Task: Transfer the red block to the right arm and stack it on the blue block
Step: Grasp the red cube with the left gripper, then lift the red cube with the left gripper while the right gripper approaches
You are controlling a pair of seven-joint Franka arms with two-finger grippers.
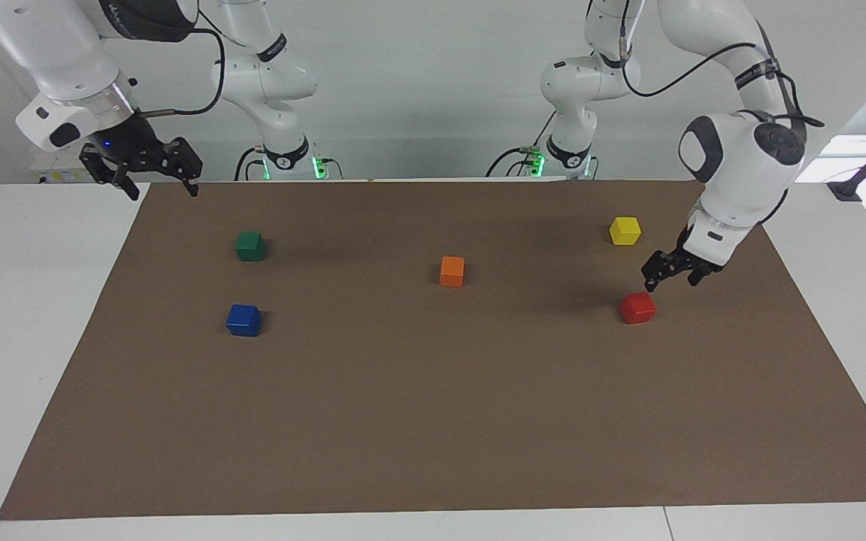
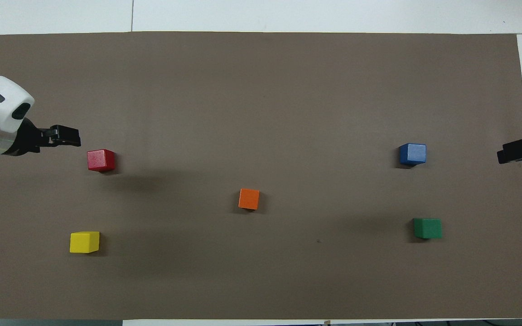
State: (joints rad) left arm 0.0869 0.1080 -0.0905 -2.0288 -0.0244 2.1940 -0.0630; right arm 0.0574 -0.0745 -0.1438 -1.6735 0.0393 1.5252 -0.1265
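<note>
The red block [image 1: 637, 307] sits on the brown mat [image 1: 433, 421] toward the left arm's end; it also shows in the overhead view [image 2: 101, 160]. My left gripper [image 1: 672, 279] is open and empty, well above the mat just beside the red block, apart from it; the overhead view shows it too [image 2: 64, 136]. The blue block [image 1: 243, 320] sits toward the right arm's end, also seen from overhead [image 2: 412, 153]. My right gripper [image 1: 161, 179], with its blue wrist light, is open and empty, raised over the mat's edge at the right arm's end, and moves slowly; its tip shows from overhead [image 2: 519, 150].
An orange block [image 1: 452, 271] sits mid-mat. A yellow block [image 1: 625, 231] lies nearer to the robots than the red block. A green block [image 1: 250, 246] lies nearer to the robots than the blue block. White table [image 1: 27, 338] surrounds the mat.
</note>
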